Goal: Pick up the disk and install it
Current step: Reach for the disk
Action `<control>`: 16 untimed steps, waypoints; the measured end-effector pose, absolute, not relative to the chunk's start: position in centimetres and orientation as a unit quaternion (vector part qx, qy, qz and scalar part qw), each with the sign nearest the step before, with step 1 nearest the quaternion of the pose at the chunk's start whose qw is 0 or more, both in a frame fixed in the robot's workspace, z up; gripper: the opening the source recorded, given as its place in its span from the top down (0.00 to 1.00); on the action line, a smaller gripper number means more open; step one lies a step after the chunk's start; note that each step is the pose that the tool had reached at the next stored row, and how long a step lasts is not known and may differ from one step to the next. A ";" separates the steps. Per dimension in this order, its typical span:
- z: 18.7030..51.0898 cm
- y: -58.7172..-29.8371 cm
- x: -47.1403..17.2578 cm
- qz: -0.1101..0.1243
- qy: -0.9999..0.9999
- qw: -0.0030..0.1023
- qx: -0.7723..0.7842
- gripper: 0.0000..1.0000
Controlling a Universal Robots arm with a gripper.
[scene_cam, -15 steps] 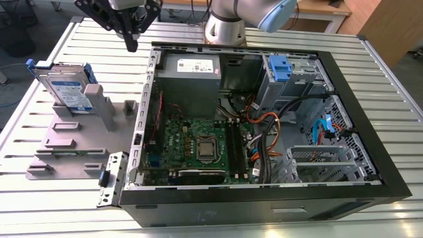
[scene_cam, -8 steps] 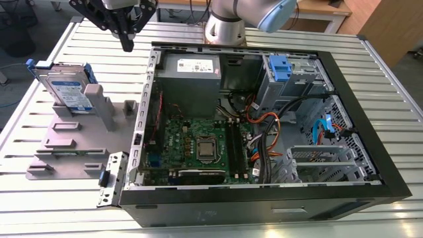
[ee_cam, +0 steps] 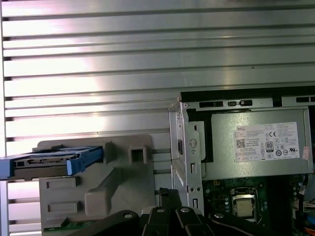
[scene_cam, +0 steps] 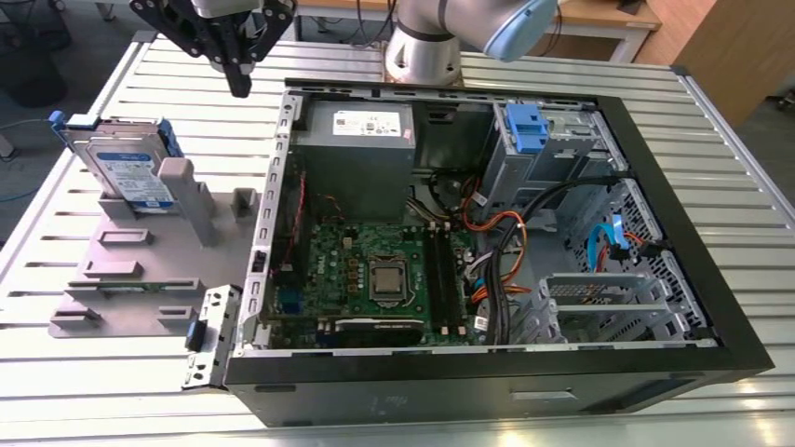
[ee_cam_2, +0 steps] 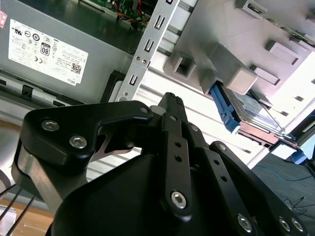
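Slatted metal table lies below a black gripper, fingers together and empty, well apart from the disk, upright in a grey stand beside an open case; probably rigid, weighty and shock-sensitive, best gripped across its flat faces.

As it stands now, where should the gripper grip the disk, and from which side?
Probably the upper edge of the disk, from above, pinching its flat faces: it stands on edge in the stand, whose slot and post cover its lower part.
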State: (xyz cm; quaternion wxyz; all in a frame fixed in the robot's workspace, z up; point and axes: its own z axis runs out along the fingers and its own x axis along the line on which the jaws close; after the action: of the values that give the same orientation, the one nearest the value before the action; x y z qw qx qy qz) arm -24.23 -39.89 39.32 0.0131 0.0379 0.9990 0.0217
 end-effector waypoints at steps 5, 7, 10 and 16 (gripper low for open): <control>39.3 -39.9 -24.9 0.022 0.999 0.013 0.038 0.89; 39.3 -39.9 -25.3 0.022 0.999 0.013 0.038 0.89; 39.3 -39.9 -25.9 0.022 0.999 0.013 0.038 0.89; 39.3 -39.9 -27.2 0.022 0.999 0.013 0.038 0.89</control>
State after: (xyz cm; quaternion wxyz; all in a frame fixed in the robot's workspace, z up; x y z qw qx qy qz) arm -27.16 -39.89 39.26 0.0131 0.0379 0.9990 0.0217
